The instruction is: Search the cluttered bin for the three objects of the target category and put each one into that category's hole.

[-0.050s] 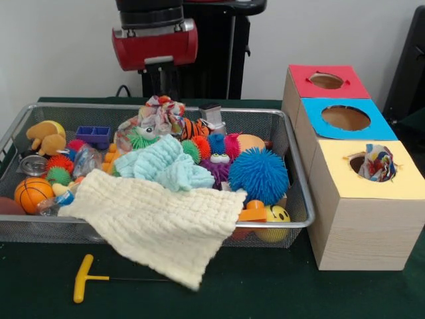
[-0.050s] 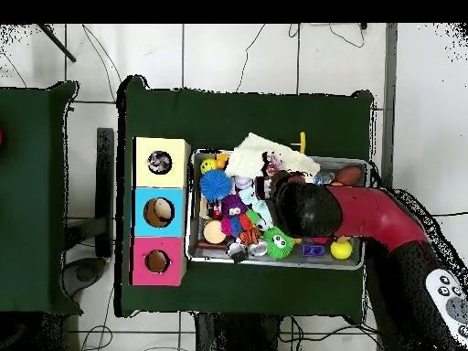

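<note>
Wire bin [image 1: 295, 174], cream cloth [image 1: 159, 226] draped over its 6 o'clock rim. Gripper [image 1: 163, 83] at 12 above patterned fabric bundle [image 1: 159, 114] (claw state: cannot tell). Another patterned cloth [image 1: 378, 163] sits in yellow box's hole [image 1: 358, 163], 3 o'clock.

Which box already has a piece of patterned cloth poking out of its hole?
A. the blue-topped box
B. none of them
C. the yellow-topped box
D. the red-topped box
C. In the front view a multicoloured cloth sits in the hole of the yellow-topped box, while the holes of the blue-topped box and the red-topped box show only their bare insides.
</note>
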### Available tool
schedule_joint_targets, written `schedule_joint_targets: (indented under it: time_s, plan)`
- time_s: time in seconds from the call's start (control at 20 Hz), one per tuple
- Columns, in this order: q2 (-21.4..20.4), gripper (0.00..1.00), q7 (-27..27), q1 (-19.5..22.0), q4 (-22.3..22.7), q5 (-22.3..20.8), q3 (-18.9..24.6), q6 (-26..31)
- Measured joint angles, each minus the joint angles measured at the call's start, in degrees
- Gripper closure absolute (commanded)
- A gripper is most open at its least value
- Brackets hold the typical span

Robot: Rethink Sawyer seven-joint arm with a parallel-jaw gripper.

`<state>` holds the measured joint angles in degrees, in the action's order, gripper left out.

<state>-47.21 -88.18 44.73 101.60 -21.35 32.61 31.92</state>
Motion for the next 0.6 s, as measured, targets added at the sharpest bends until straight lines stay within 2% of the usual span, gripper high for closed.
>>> schedule_joint_targets:
  time_s: [0.6]
  plan:
    - [-7.57,1.0,0.0,-3.83,0.65,4.75,-1.95,0.0]
